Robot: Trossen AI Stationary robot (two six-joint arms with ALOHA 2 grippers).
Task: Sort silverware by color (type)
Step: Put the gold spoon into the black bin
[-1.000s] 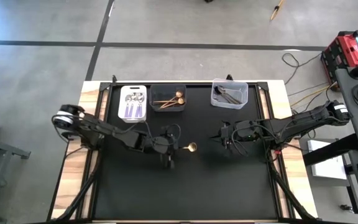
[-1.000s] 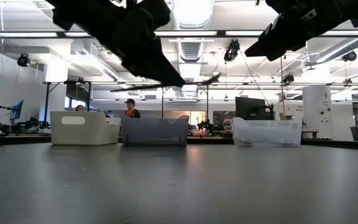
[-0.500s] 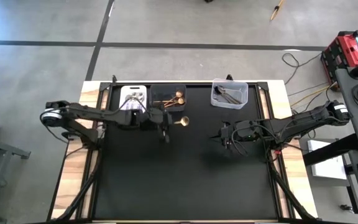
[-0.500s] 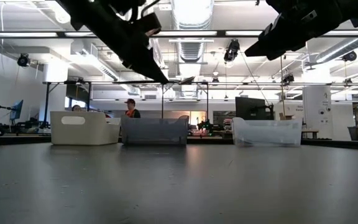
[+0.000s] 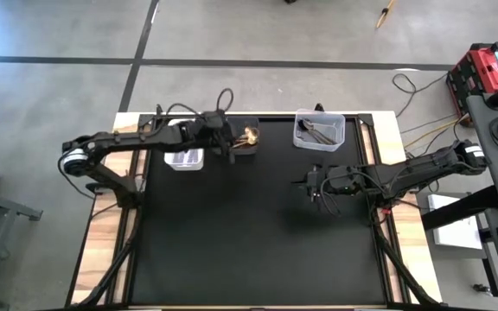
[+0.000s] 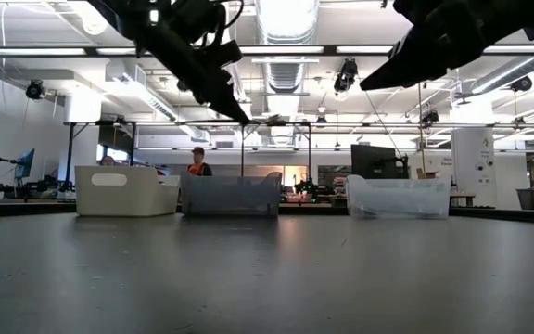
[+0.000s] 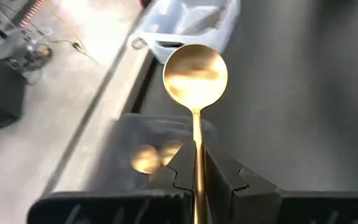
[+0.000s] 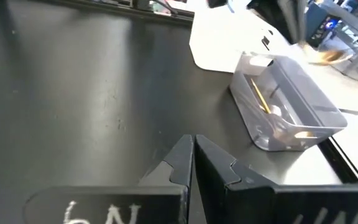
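Observation:
My left gripper (image 5: 229,149) is shut on a gold spoon (image 7: 195,74) and holds it above the dark bin (image 5: 237,145) at the table's far edge. Other gold spoons (image 7: 156,155) lie inside that bin. The left arm partly covers the white bin (image 5: 184,159) beside it. Farther right, the clear bin (image 5: 319,130) holds dark grey utensils (image 5: 316,132). My right gripper (image 5: 306,184) hangs shut, with nothing in it, over the mat right of centre. In the low view the left gripper (image 6: 236,112) is high above the bins. My left gripper pinches the gold spoon's thin handle (image 7: 197,163) between its two fingers. The handle runs along the fingers, and the round bowl (image 5: 252,136) sticks out ahead of the fingertips, toward the table's right. The spoon is lifted clear, roughly level, over the dark bin.
The three bins stand in a row along the far edge of the black mat (image 5: 258,233). Cables lie on the floor at the right, beyond the table. In the low view a person (image 6: 196,161) stands in the room behind the bins.
My left gripper has carried the gold spoon from the middle of the mat toward the far edge and a little upward, and it now stands over the dark bin. It has stayed shut on the handle. The spoon has stayed roughly level.

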